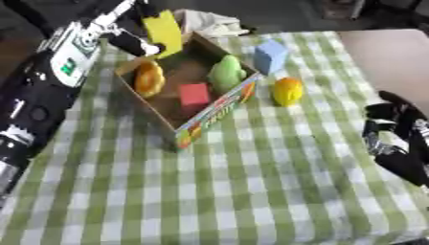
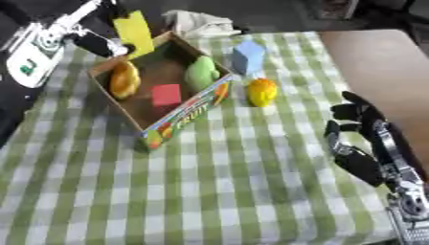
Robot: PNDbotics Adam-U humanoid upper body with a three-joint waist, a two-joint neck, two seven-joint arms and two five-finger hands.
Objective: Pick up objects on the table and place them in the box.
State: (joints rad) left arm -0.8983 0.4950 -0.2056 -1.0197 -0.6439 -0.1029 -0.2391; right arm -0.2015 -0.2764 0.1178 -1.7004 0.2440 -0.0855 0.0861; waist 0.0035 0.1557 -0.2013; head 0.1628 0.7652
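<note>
I seem to be in a staged test room, not a real home. My table wears a green-and-white checked cloth [image 1: 251, 182], toy-like coloured blocks sit in a cardboard box [image 1: 209, 117], and dark floor and crumpled white cloth [image 2: 197, 21] lie beyond.

Head stereo pair looking steeply down, close, both eyes sharing checked table [image 1: 251, 191] and box [image 1: 197, 127]

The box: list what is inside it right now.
Inside the box: an orange rounded item, a red cube and a green item. The near wall hides the floor just behind it.
</note>
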